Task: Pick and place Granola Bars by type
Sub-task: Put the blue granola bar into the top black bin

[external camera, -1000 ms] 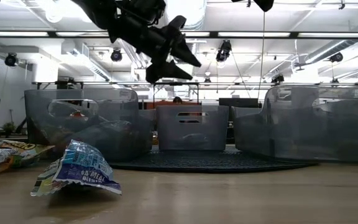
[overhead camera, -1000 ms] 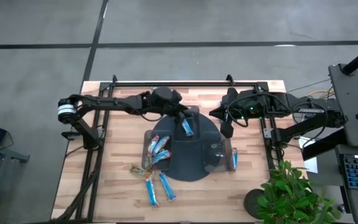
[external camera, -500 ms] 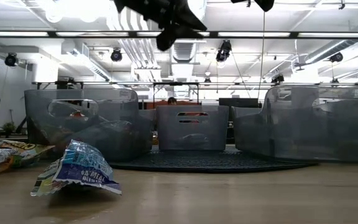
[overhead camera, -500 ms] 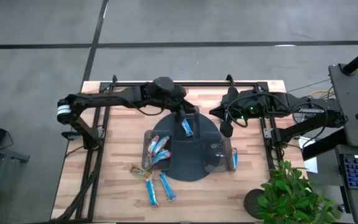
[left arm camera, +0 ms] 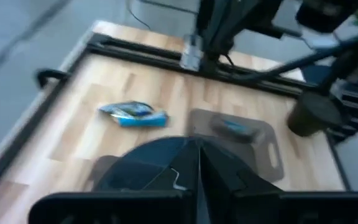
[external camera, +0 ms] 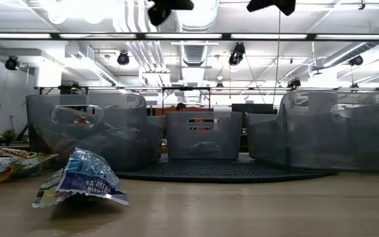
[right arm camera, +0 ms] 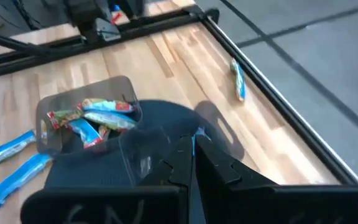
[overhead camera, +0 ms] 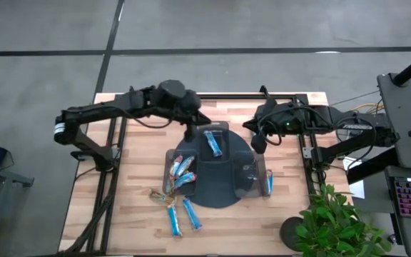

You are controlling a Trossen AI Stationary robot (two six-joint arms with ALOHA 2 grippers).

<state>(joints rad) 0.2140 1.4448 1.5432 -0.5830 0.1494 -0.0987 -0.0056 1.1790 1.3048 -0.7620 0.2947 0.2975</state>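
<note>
On the table's left side: left gripper (overhead camera: 189, 131), fingers pressed together, empty, raised beside the dark round tray (overhead camera: 216, 191). Left bin (overhead camera: 168, 158): mixed Granola Bars (overhead camera: 184, 170), blue with red. Loose bars (overhead camera: 179, 214) on wood, near edge. Far bin: one blue bar (overhead camera: 214, 145). Right gripper (overhead camera: 259, 147), closed, empty, waiting. Risk: crinkled wrappers slipping from grip; mixed types persisting.

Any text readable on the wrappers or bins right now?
None that can be read.
Blue wrapper on the table in the low view: white print, too blurred to read.
Wrapper at the left edge: dark print, too small to read.
Bins: no labels visible.
</note>
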